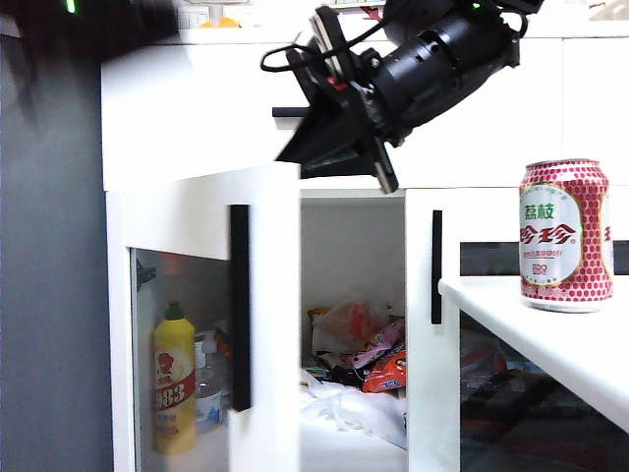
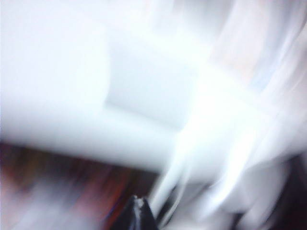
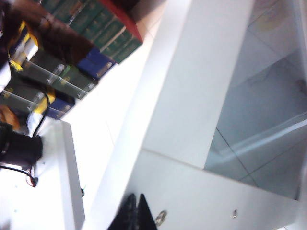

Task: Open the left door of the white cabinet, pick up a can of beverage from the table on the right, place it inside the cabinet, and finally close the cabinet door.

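The white cabinet [image 1: 197, 108] has its left door [image 1: 267, 295] swung open toward me, black bar handle [image 1: 239, 305] on its edge. The can of beverage [image 1: 564, 236], red with a white oval label, stands upright on the white table [image 1: 550, 339] at the right. My right gripper [image 1: 285, 157] hangs shut and empty high in front of the drawer fronts, above the open compartment and well left of the can. In the right wrist view its fingertips [image 3: 135, 201] are pressed together near a white panel. My left gripper [image 2: 138, 203] is shut and empty, and that view is heavily blurred.
Behind the open door's glass stands a yellow bottle [image 1: 174, 379]. Snack bags [image 1: 369, 349] and crumpled white plastic lie inside the cabinet. The narrower right door with its handle [image 1: 436, 265] stays shut. A dark blurred shape [image 1: 98, 25] fills the top left corner.
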